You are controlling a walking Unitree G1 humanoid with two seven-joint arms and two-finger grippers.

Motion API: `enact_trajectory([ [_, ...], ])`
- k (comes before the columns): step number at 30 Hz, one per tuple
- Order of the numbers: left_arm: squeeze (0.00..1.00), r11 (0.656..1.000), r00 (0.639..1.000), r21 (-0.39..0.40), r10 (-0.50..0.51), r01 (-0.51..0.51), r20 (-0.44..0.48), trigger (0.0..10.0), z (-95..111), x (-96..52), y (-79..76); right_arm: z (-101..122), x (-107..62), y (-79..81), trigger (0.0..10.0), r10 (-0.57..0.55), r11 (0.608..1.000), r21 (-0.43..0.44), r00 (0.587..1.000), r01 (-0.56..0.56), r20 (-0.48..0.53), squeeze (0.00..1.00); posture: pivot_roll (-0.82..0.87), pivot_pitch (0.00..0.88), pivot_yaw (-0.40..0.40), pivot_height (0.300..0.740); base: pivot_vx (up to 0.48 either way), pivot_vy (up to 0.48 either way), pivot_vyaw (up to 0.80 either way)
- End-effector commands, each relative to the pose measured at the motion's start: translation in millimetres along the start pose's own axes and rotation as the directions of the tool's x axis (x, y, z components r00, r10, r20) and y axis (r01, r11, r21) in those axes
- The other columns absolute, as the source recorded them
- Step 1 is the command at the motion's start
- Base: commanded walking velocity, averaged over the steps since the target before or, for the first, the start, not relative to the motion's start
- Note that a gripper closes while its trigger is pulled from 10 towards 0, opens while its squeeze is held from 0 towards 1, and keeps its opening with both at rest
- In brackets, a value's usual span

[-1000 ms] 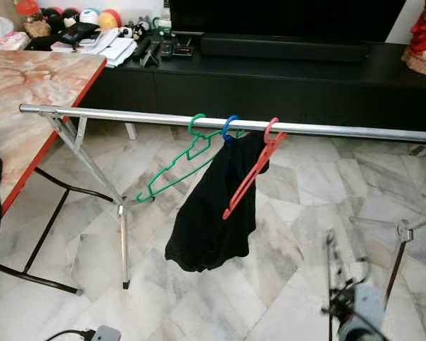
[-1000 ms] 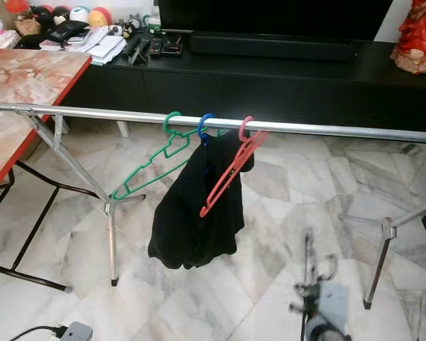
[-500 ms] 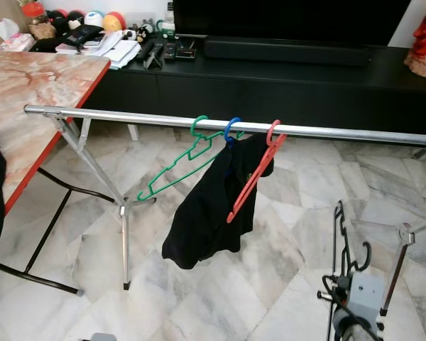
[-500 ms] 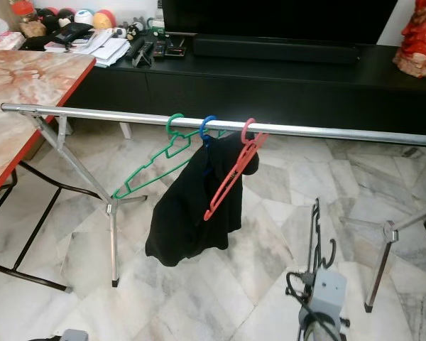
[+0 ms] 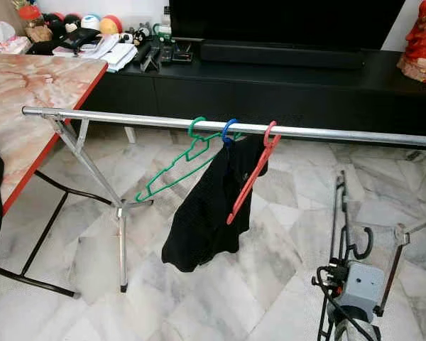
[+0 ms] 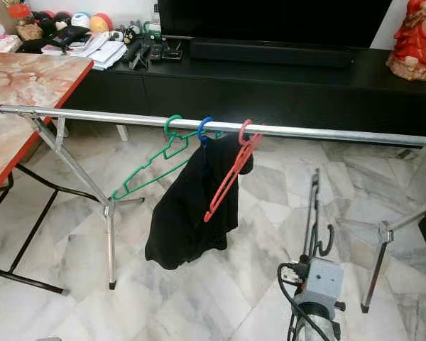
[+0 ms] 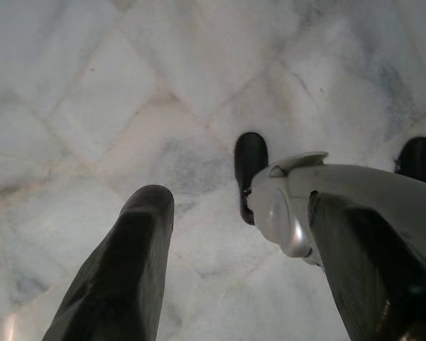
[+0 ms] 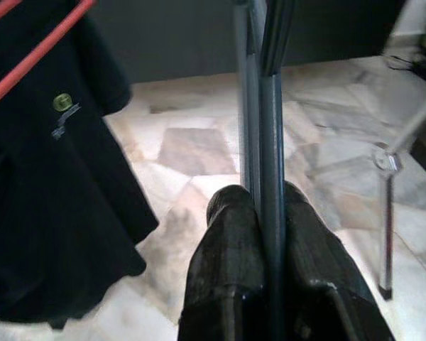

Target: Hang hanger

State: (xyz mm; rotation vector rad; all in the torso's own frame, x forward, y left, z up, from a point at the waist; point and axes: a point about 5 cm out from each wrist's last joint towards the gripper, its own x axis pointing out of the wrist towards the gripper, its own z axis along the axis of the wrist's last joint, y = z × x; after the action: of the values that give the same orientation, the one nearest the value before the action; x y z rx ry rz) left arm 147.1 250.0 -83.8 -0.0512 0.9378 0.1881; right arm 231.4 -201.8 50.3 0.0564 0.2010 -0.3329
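Three hangers on rail; right end effector clamps a fourth, left parted.

silver wrist housing, black cables, long black fingers

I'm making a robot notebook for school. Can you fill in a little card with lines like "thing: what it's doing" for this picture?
rail: silver bar across the room on metal legs
on rail: green hanger, blue hanger with black garment, red hanger
right gripper: shut on a dark hanger, held upright below the rail
left gripper: open, pointing at the marble floor
step: dark hanger not yet hung
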Motion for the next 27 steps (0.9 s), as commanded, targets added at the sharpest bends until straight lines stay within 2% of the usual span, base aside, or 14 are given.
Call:
enact_trajectory([
  [1,0.00,1.000,0.999,0.013,-0.006,0.006,-0.047,10.0,-14,-3.2,0.1,-8,-3.1,-8.6,10.0,-0.060,0.998,0.027,0.998,0.061,-0.035,0.00,-0.05,0.172,-0.028,0.740,0.255,0.000,0.00],
  [3,0.00,1.000,0.999,0.010,-0.005,0.005,-0.046,10.0,-15,-3.2,0.0,-13,-3.6,-11.3,10.0,-0.083,0.996,0.041,0.995,0.086,-0.058,0.00,-0.05,0.172,-0.028,0.740,0.257,0.000,0.00],
  [5,0.00,1.000,0.999,0.005,-0.008,0.008,-0.046,10.0,-15,-3.3,-0.5,-29,-5.3,-21.6,10.0,-0.162,0.976,0.118,0.970,0.186,-0.183,0.00,-0.05,0.172,-0.028,0.740,0.259,0.000,0.00],
  [8,0.00,1.000,0.999,0.007,-0.012,0.012,-0.047,10.0,-15,-3.3,-1.0,-39,-5.8,-28.7,10.0,-0.208,0.952,0.170,0.945,0.255,-0.252,0.00,-0.05,0.172,-0.028,0.740,0.264,0.000,-0.27],
  [11,0.00,1.000,0.999,0.008,-0.016,0.016,-0.049,10.0,-16,-3.2,-2.1,-52,-2.0,-34.6,10.0,-0.221,0.943,0.166,0.917,0.287,-0.331,0.00,-0.05,0.169,-0.026,0.740,0.271,0.000,0.00],
  [14,0.00,1.000,0.999,0.015,-0.024,0.024,-0.048,10.0,-15,-2.6,-4.2,-62,5.2,-44.1,10.0,-0.248,0.930,0.169,0.895,0.327,-0.370,0.00,-0.04,0.166,-0.026,0.740,0.275,0.000,0.00],
  [17,0.00,0.999,0.998,0.037,-0.031,0.033,-0.048,10.0,-14,-2.4,-5.4,-68,8.6,-48.0,10.0,-0.262,0.932,0.131,0.880,0.337,-0.395,0.00,-0.04,0.157,-0.027,0.740,0.279,0.000,0.00],
  [19,0.00,0.997,0.998,0.057,-0.039,0.042,-0.048,10.0,-14,-2.1,-6.5,-71,9.9,-49.3,10.0,-0.270,0.922,0.148,0.868,0.358,-0.417,0.00,-0.04,0.156,-0.027,0.740,0.281,0.000,0.00],
  [27,0.00,0.998,0.998,0.052,-0.044,0.046,-0.041,10.0,-13,-1.4,-9.6,-74,12.1,-37.8,10.0,-0.236,0.932,0.159,0.879,0.325,-0.415,0.00,-0.03,0.153,-0.030,0.740,0.312,0.000,0.00],
])
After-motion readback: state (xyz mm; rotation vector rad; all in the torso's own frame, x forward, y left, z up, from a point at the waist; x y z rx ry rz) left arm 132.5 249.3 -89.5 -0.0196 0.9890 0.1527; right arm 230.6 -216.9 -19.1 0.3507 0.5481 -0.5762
